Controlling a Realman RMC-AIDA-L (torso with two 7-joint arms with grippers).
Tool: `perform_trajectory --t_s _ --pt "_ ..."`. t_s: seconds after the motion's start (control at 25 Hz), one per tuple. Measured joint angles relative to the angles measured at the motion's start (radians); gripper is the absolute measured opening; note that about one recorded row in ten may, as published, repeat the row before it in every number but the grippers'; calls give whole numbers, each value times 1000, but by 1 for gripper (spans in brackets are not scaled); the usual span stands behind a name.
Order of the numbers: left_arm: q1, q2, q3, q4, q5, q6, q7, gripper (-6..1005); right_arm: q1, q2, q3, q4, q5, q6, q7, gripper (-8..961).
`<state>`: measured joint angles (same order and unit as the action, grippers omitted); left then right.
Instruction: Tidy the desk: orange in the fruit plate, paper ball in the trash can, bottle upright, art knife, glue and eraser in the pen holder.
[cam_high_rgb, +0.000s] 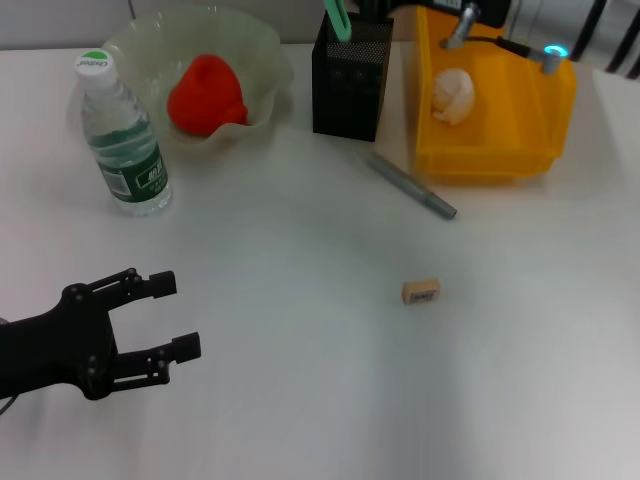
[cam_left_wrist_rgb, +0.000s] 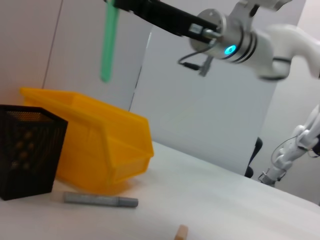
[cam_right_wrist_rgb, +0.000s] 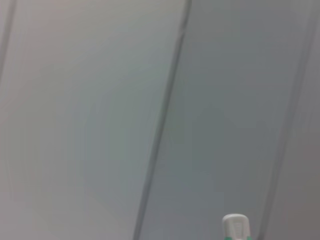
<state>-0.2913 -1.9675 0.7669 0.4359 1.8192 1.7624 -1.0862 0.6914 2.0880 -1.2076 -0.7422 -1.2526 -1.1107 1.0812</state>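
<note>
The orange (cam_high_rgb: 205, 92) lies in the pale-green fruit plate (cam_high_rgb: 258, 50). The bottle (cam_high_rgb: 124, 135) stands upright at the left. The paper ball (cam_high_rgb: 452, 95) lies in the yellow trash can (cam_high_rgb: 490, 150). My right gripper (cam_left_wrist_rgb: 116, 3) is shut on a green stick-like tool (cam_high_rgb: 340, 20) and holds it hanging just above the black mesh pen holder (cam_high_rgb: 350, 80). The tool also shows in the left wrist view (cam_left_wrist_rgb: 107, 42). A grey pen-shaped stick (cam_high_rgb: 410, 185) lies in front of the bin. The eraser (cam_high_rgb: 421, 292) lies mid-table. My left gripper (cam_high_rgb: 165, 318) is open and empty at the front left.
In the left wrist view the pen holder (cam_left_wrist_rgb: 27, 150), the trash can (cam_left_wrist_rgb: 100, 145), the grey stick (cam_left_wrist_rgb: 100, 200) and the eraser (cam_left_wrist_rgb: 181, 232) stand in a row. The right arm (cam_high_rgb: 480, 20) reaches over the bin. The right wrist view shows a wall.
</note>
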Motion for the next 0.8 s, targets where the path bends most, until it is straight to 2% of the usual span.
perform_trajectory --t_s 0.16,0.28,0.44,0.64,0.8 --pt "-7 -1 0 -4 0 8 -4 861 56 2 -67 215 369 45 -307 210" --pt "-17 -3 0 -5 0 10 -25 860 106 4 -137 333 577 65 -523 220" --pt "-30 -4 -6 -2 0 13 -59 860 179 4 -233 458 790 115 -690 232" --pt "-39 -6 -8 2 -1 13 -98 860 228 4 -273 501 867 238 -707 247" --pt "-45 -7 -11 3 -6 10 -118 861 231 4 -274 512 871 256 -681 260"
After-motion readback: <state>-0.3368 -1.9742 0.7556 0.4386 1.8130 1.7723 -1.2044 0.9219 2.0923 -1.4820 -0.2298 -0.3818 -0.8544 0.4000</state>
